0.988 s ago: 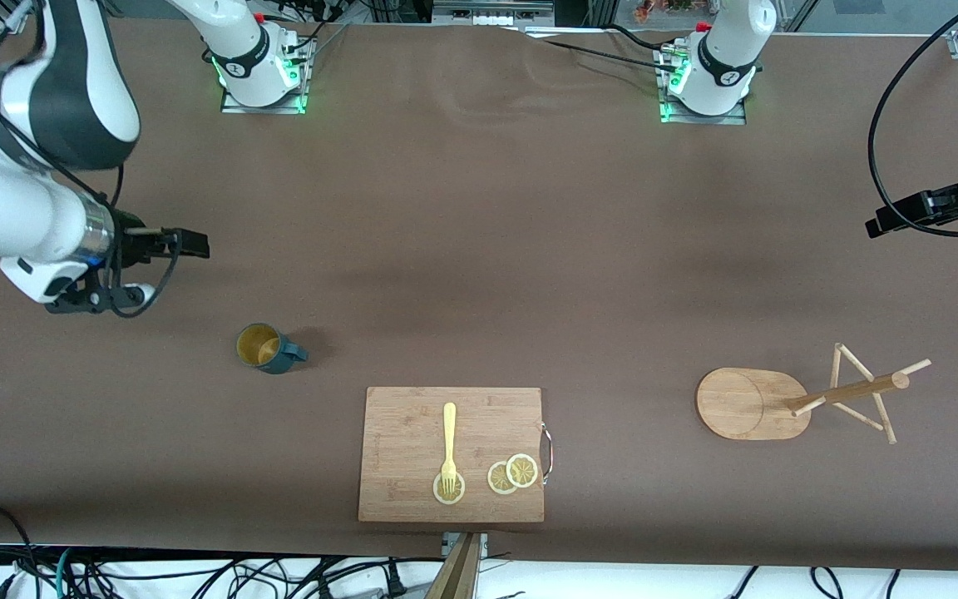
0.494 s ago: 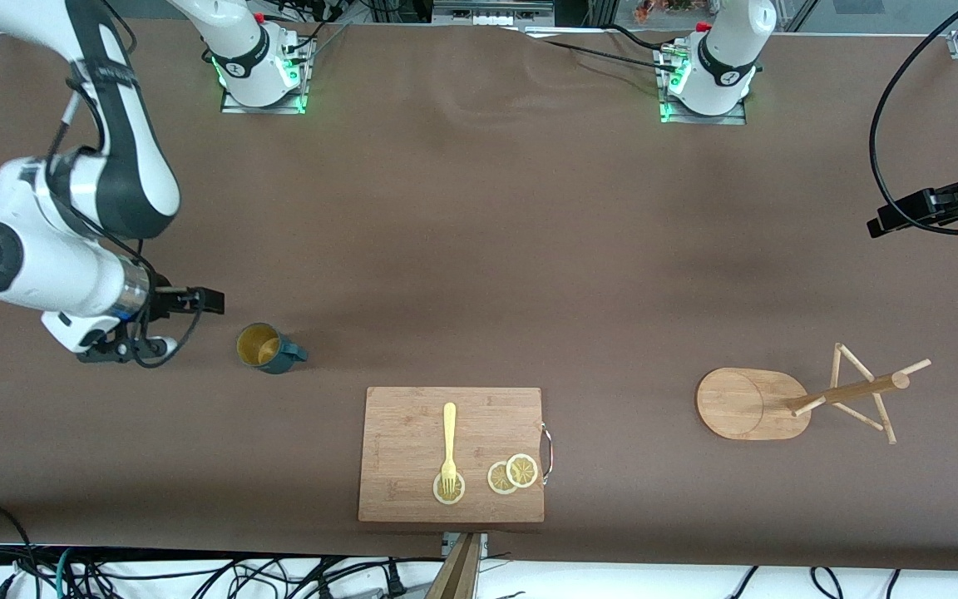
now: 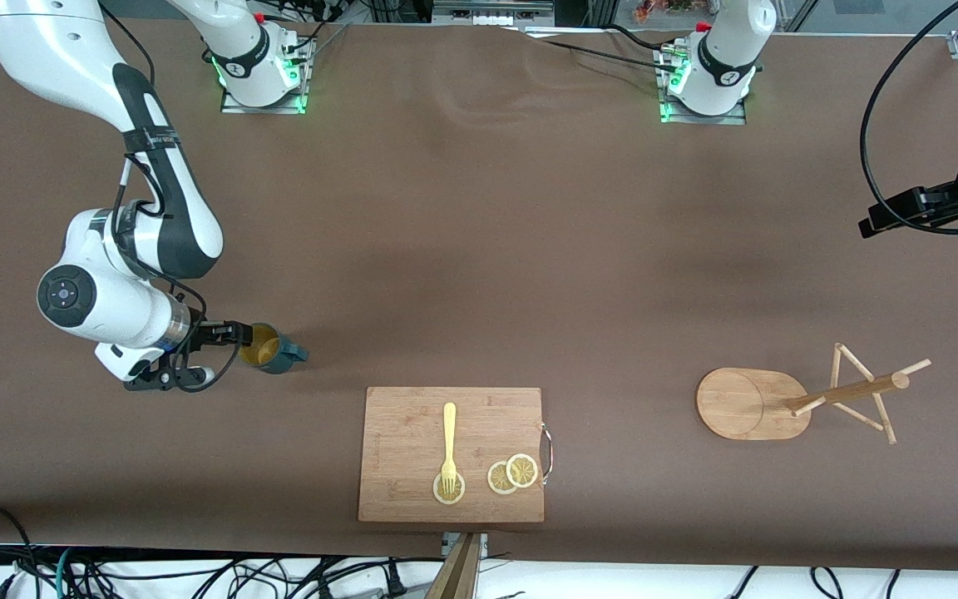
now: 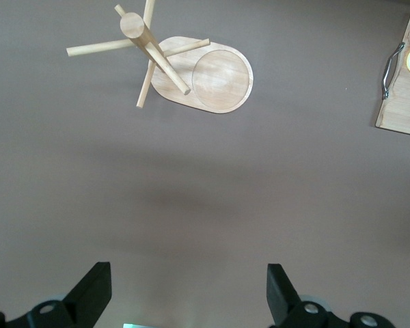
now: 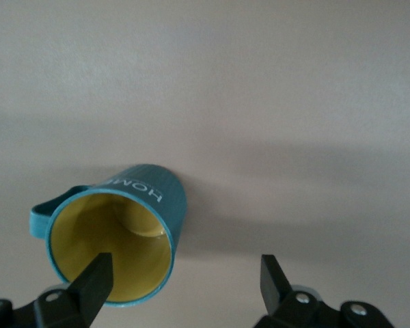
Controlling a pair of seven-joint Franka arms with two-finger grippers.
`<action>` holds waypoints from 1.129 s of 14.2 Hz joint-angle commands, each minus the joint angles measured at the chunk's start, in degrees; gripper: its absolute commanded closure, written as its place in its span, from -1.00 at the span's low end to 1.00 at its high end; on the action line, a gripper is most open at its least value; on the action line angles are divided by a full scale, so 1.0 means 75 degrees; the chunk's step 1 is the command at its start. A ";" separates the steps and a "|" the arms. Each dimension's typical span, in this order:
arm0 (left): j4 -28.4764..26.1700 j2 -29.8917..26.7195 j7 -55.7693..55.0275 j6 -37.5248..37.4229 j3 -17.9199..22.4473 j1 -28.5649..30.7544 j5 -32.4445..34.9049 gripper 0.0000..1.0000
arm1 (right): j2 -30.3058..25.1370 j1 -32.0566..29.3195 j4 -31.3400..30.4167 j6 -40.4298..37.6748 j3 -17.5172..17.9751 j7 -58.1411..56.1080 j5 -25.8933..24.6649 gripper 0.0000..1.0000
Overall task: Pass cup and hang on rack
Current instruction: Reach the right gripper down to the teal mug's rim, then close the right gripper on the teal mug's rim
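Sitting left of centre in the front view, one cup [image 3: 269, 349] stands on the table with the right gripper [image 3: 239, 334] at its rim, fingers spread wide, one finger [image 5: 92, 283] over the yellow inside. One rack [image 3: 787, 402] stands lower right. The left gripper [image 4: 189, 294], wide open, waits at the right edge. One cutting board [image 3: 412, 433] at bottom centre carries one fork [image 3: 449, 445] and three lemon slices [image 3: 513, 473].

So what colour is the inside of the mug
Yellow inside the teal mug; the right wrist view shows it best.
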 commanded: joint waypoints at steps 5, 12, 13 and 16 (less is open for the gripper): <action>0.0333 0.0160 0.0449 -0.0065 -0.0013 -0.0017 0.0026 -1.00 | 0.0293 0.0005 0.0023 0.0149 0.0021 -0.0059 -0.0122 -0.52; 0.0427 0.0195 0.0956 -0.0065 -0.0002 -0.0028 0.0026 -1.00 | 0.0329 0.0005 0.0034 0.0149 0.0032 0.0046 -0.0075 -0.18; 0.0427 0.0195 0.0967 -0.0065 -0.0002 -0.0028 0.0026 -1.00 | 0.0340 0.0017 0.0034 0.0149 0.0044 0.0058 -0.0075 -0.09; 0.0439 0.0207 0.0967 -0.0065 -0.0002 -0.0028 0.0026 -1.00 | 0.0340 0.0029 0.0023 0.0125 0.0056 0.0093 -0.0040 0.02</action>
